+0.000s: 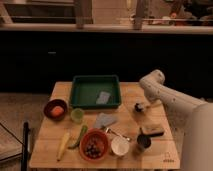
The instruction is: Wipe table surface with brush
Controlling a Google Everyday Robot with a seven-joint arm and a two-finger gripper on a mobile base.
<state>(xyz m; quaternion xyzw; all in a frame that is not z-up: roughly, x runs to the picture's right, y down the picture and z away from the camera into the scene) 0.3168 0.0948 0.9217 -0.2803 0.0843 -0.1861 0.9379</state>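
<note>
The brush (138, 107), with a dark round head, a whitish spot and a short handle, rests on the table surface (160, 150) at its right side, just right of the green tray. My gripper (143, 105) hangs below the white arm's bend (152, 80) and is shut on the brush, pressing it onto the wood. The light-wood tabletop has a small dark logo (169, 161) in its near right corner.
A green tray (82, 94) holding a grey cloth (104, 97) stands at the back. In front are a tan block (151, 130), dark cup (144, 142), white bowl (120, 146), red fruit bowl (94, 145), spoon (118, 134), grey cloth (104, 120), green cup (77, 115), orange bowl (55, 109), banana (63, 145) and cucumber (80, 135).
</note>
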